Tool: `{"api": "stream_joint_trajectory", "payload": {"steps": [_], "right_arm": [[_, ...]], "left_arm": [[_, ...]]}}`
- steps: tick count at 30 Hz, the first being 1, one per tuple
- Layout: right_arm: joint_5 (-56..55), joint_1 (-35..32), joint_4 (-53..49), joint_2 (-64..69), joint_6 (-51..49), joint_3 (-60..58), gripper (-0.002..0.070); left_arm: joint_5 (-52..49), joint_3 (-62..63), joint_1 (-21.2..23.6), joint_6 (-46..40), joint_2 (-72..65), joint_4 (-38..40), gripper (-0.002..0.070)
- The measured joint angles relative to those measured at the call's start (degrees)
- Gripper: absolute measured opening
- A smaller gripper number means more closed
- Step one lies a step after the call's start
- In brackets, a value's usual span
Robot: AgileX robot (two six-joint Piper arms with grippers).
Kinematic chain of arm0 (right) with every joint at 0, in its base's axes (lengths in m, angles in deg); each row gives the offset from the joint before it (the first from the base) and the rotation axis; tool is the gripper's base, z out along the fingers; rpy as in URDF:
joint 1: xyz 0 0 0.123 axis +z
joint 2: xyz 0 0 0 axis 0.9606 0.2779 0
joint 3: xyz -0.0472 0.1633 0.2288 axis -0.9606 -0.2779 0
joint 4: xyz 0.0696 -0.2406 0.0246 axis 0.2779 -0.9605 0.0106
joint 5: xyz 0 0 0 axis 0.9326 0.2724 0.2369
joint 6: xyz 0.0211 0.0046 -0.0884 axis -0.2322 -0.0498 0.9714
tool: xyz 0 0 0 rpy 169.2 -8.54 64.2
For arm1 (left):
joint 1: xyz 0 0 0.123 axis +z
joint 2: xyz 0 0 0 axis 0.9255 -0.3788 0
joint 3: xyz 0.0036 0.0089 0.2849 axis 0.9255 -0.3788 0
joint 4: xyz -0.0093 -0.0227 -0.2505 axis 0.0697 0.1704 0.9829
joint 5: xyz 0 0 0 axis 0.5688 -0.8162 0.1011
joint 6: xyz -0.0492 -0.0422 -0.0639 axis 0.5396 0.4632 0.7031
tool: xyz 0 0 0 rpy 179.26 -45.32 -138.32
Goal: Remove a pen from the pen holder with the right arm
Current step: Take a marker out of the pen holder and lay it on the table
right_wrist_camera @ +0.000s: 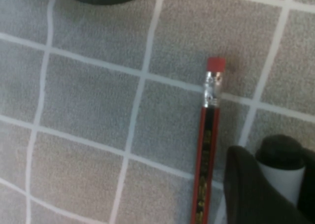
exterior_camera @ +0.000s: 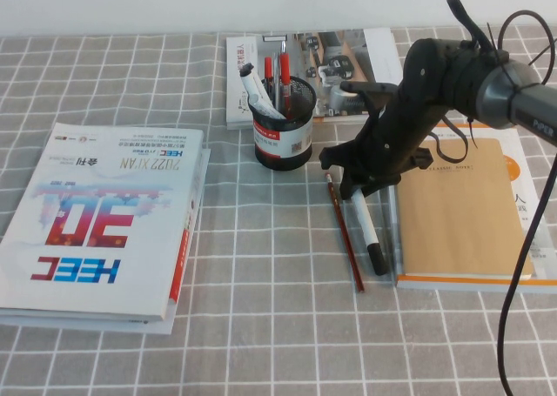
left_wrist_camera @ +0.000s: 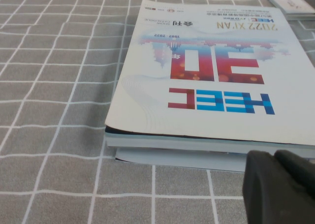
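A black pen holder with a red label stands at the back centre, with red pens and a white tube sticking out of it. To its right, my right gripper is down at the tablecloth, shut on a white marker with black ends. In the right wrist view the marker sits between the dark fingers. A red pencil lies on the cloth just beside the marker, its eraser end toward the holder. My left gripper hovers, shut, by the edge of a white book.
The white book lies on another at the left. A brown notebook lies on a book right of the marker. An open magazine lies behind the holder. A grey checked cloth covers the table.
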State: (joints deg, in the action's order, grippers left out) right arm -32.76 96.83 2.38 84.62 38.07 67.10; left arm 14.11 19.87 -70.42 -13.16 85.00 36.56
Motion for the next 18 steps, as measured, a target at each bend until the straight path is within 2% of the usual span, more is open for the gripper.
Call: {"api": "stream_joint_trajectory", "payload": {"steps": [5, 11, 14, 18], "right_arm": [[-0.3, -0.1, 0.0, 0.1, -0.4, 0.0, 0.0133], [-0.9, -0.1, 0.0, 0.1, -0.5, 0.3, 0.0300], [-0.9, -0.1, 0.0, 0.1, -0.6, 0.3, 0.0333], [-0.5, -0.1, -0.8, -0.3, -0.6, 0.3, 0.0344]], "left_arm": [[0.0, 0.0, 0.0, 0.0, 0.0, 0.0, -0.0005], [0.0, 0.0, 0.0, 0.0, 0.0, 0.0, -0.0005], [0.0, 0.0, 0.0, 0.0, 0.0, 0.0, -0.0005], [0.0, 0.0, 0.0, 0.0, 0.0, 0.0, -0.0005]]}}
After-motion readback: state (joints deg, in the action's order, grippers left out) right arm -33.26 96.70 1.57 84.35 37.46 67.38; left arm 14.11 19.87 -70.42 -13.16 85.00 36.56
